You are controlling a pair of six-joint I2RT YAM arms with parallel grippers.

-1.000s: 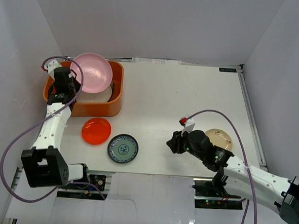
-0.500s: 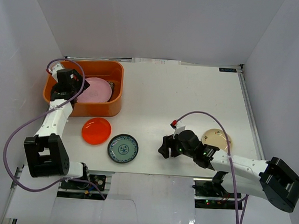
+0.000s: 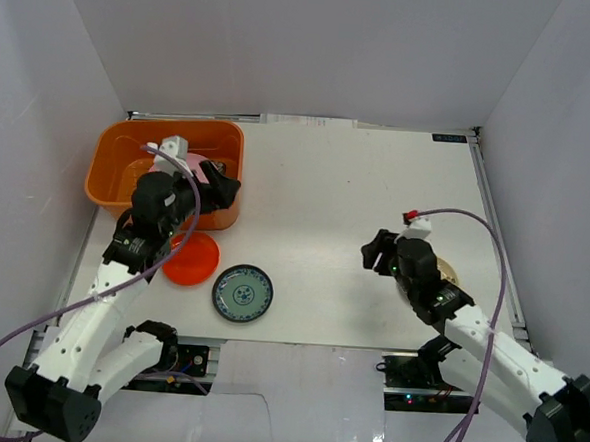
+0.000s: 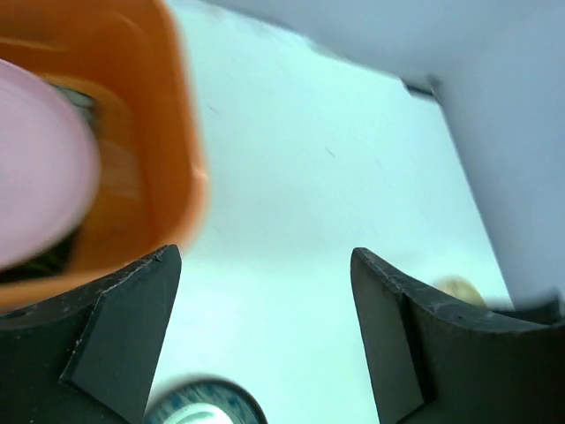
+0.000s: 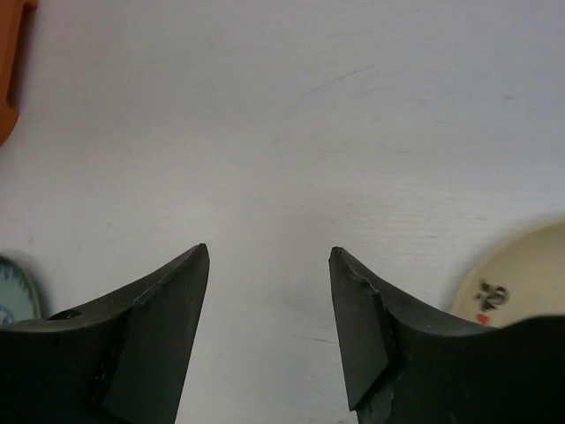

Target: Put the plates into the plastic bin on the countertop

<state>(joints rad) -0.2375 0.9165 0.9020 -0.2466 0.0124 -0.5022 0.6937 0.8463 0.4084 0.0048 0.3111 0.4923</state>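
Lighting was bright and flat, coming from overhead. The white walls [image 3: 315, 52] and countertop [image 3: 356, 205] bounced it around, so in the top view the shadows under the arms were just faint grey smudges. That view was sharp, with some glare on the glossy strip [image 3: 342, 434] at the near edge, and the walls splayed outward like a wide lens.

The left wrist view was rough. The orange bin [image 4: 168, 150] and pink plate [image 4: 35, 177] were smeared with blur, the blue-green patterned plate [image 4: 203, 413] was fuzzy, and the countertop had a cyan tint.

The right wrist view was cleaner, but the right gripper's fingers [image 5: 150, 336] were dark and soft, and the beige plate [image 5: 521, 283] was slightly soft.
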